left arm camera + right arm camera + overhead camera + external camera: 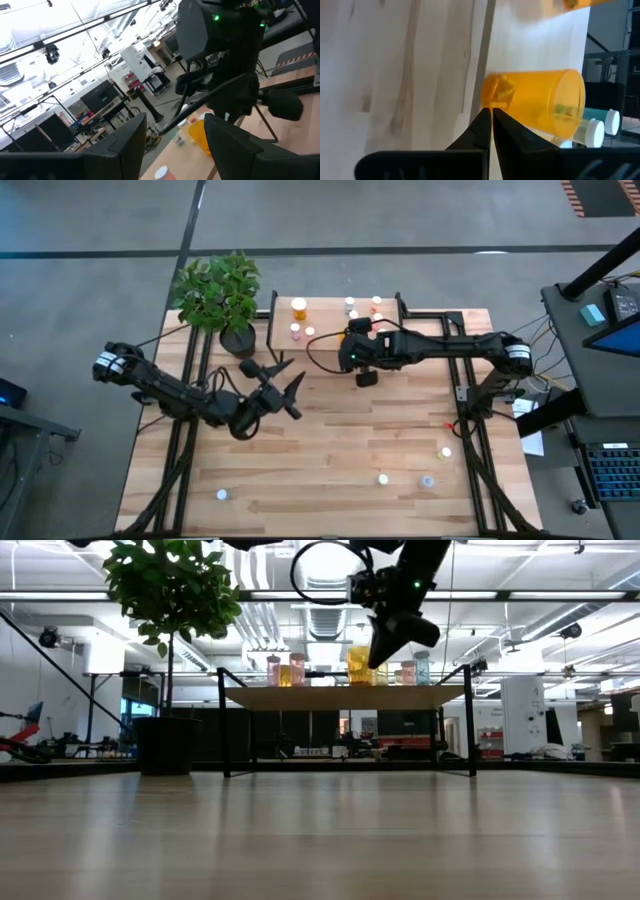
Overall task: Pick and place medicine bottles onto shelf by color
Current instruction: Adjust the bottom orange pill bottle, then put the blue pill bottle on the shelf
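The right fingers were shut together and empty, hanging just over the shelf beside a yellow bottle. The placing looked finished, so a straight lift clear of the shelf would avoid knocking the bottles. The left fingers stood partly open, holding nothing, above mid-counter. Pink bottles and a larger orange one stood on the shelf; four small bottles waited near the counter's front edge. Contents could not be told.
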Motion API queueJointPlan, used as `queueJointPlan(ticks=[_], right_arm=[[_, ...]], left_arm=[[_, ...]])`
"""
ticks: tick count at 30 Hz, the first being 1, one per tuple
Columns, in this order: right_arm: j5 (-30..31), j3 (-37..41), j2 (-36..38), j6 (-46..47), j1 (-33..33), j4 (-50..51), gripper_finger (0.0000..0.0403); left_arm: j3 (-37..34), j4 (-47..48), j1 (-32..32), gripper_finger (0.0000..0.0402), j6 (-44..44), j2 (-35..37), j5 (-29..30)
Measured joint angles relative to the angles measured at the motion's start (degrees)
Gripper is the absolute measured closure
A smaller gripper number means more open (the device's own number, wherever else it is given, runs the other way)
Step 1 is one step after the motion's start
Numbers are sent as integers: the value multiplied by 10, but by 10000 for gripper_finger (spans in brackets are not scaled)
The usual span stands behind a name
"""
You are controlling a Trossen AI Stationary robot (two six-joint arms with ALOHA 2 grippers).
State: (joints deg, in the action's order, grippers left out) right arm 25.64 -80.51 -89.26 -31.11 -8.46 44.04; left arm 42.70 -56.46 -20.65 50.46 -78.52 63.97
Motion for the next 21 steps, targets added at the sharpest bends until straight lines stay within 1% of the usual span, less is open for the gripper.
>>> queueJointPlan(ticks=[2,7,13,18,21], right_arm=[[0,0,1,8,1,-7,394],[5,0,-1,10,0,-65,394],[14,2,-1,-2,0,-101,394],[14,3,28,14,22,-102,394],[10,18,56,35,45,-102,394]], left_arm=[[0,0,4,218,0,0,0],[-1,0,19,218,-2,0,-4],[-6,0,19,218,-5,0,-4],[-8,0,18,218,-7,0,-4],[-9,0,15,218,-32,-2,-5]])
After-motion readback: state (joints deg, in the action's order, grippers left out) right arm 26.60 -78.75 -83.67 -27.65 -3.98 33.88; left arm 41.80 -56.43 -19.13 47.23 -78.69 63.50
